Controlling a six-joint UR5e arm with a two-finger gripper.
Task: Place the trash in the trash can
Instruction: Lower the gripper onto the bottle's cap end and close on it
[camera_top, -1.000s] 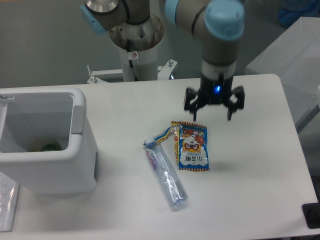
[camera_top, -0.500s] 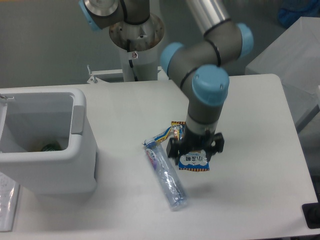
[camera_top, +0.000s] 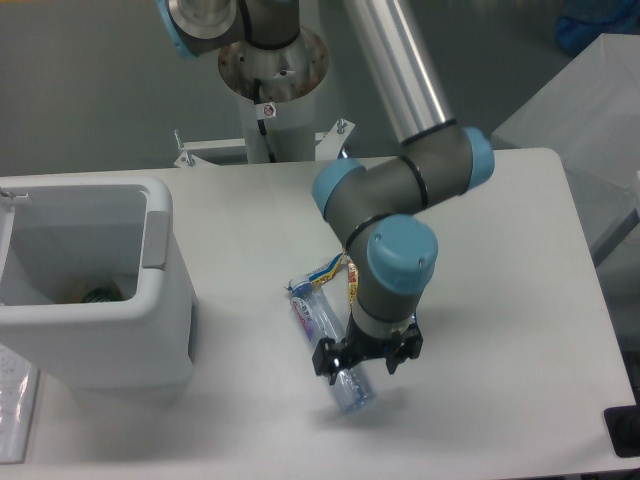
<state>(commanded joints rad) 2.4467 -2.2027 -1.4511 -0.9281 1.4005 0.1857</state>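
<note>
The hand sits low in the centre of the frame, its 2 fingers spread wide to either side of the lower end of the bottle, not closed on it. The bottle lies slantwise on the white table. A wrapper peeks out just above, mostly hidden behind the arm. The trash can stands at the left edge, well apart.

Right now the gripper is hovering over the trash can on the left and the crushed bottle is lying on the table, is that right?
Not quite. In the fixed camera view the gripper is not over the trash can; it is down over the lower end of the crushed bottle, well to the can's right. The bottle does lie on the table.
</note>
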